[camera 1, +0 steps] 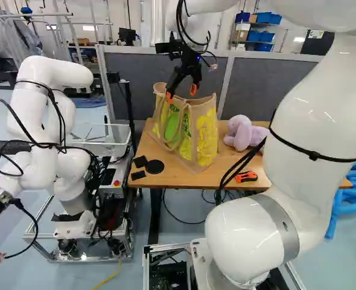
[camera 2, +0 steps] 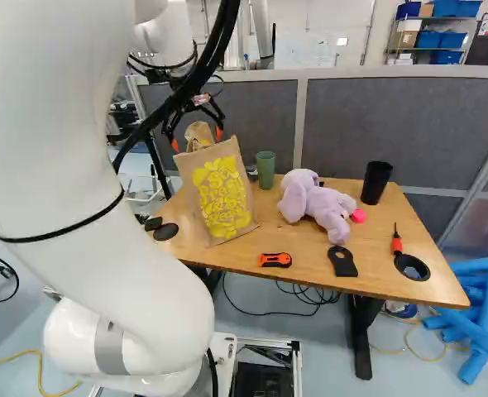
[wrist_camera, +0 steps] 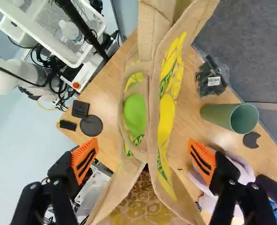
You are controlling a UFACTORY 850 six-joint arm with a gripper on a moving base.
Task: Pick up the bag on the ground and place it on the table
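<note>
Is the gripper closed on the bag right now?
No, the wrist view shows the gripper open, with gaps between its pads and the bag.

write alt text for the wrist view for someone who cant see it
An open two-finger gripper with orange pads, over a tan bag printed in yellow and green, which stands on a wooden table and shows between the spread fingers. A green cup and lilac plush toy are near one finger, a round black disc near the other.
</note>
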